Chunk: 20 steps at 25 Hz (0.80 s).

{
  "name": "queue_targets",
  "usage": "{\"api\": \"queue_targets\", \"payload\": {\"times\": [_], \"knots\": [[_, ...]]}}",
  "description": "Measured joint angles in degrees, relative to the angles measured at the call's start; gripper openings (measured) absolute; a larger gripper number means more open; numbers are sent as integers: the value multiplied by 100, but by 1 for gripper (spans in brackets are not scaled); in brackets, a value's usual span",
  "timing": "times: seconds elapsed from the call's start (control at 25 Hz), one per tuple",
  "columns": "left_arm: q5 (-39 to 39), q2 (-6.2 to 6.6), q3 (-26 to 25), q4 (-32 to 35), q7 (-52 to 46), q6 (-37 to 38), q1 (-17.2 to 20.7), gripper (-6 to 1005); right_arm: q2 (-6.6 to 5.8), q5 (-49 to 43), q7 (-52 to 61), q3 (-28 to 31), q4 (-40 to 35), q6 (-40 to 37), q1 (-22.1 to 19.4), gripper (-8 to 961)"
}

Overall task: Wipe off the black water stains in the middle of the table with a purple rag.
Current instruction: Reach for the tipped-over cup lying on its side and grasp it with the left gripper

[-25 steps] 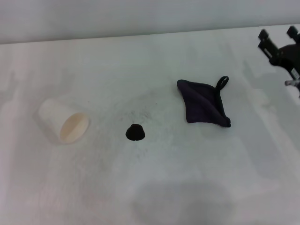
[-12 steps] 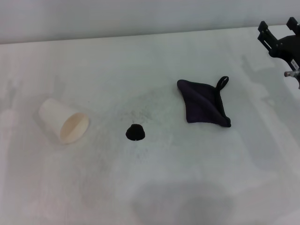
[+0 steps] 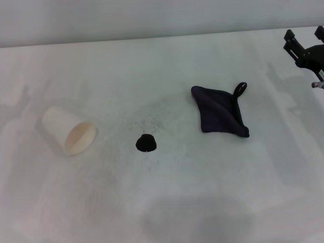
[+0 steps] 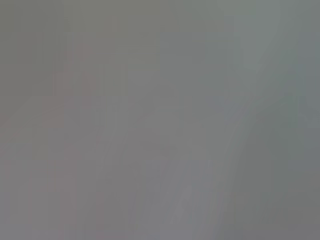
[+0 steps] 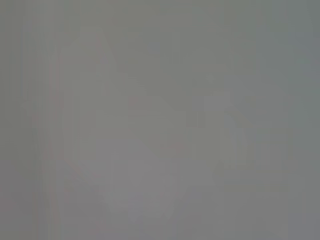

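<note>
The head camera looks forward and down on the table [image 3: 167, 202]; both wrist views show only grey.

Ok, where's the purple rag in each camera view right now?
Head view: purple rag lies flat on the table, right of centre, right of the black stain.
Left wrist view: not in it.
Right wrist view: not in it.
Shared landmark: none; both wrist views show no recognisable object.
</note>
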Motion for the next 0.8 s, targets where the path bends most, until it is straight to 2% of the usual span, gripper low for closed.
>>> {"api": "queue_targets", "payload": {"times": [0.12,0.28,0.44,0.64,0.8], "knots": [[707,236,-23,374,-678,112,115,878,-4,11,2,23,-63,-210,12,845],[1844,679,-12,496,-1751,102,18,878,-5,-1,-4,14,-88,-466,45,845],[3139,980,-49,1033,-2381,-79,-10,877,4,-4,3,5,-103,-499,-12,844],[4495,1279,-72,1779,-2666,-362,-82,877,33,35,12,34,76,-461,-89,844],[5765,1458,-151,2342,-2685,-661,-196,876,45,37,13,80,214,-459,-67,844]]}}
